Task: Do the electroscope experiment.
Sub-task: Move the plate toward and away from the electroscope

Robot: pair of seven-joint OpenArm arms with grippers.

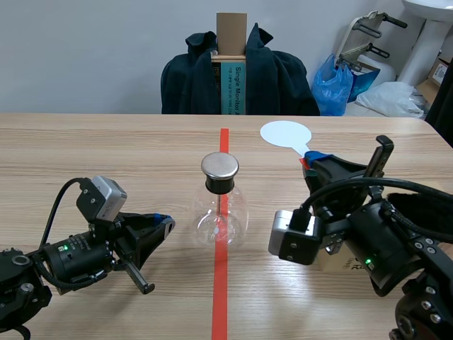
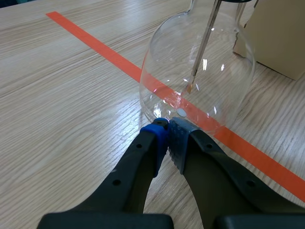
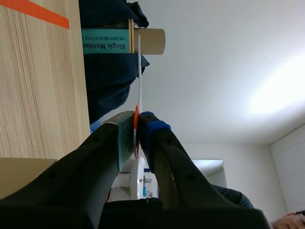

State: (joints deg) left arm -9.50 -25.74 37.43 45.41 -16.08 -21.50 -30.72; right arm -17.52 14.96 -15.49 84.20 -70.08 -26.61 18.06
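Clear, glossy glass flask [image 1: 220, 221] with a dull brushed-metal cap [image 1: 220, 166] on a matt wood-grain table [image 1: 106, 142]. The white disc [image 1: 285, 133], far right, looks smooth and matt; the dark jacket [image 1: 279, 78] beyond is soft cloth.

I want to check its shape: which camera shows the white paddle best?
The scene view: the white paddle shows its full round face, its handle in the right claw. The right wrist view sees it only edge-on, a thin line between the fingers. The left wrist view misses it.

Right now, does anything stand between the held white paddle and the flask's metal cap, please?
Nothing visible does: the gap between the right gripper's white paddle and the flask's metal cap is open.
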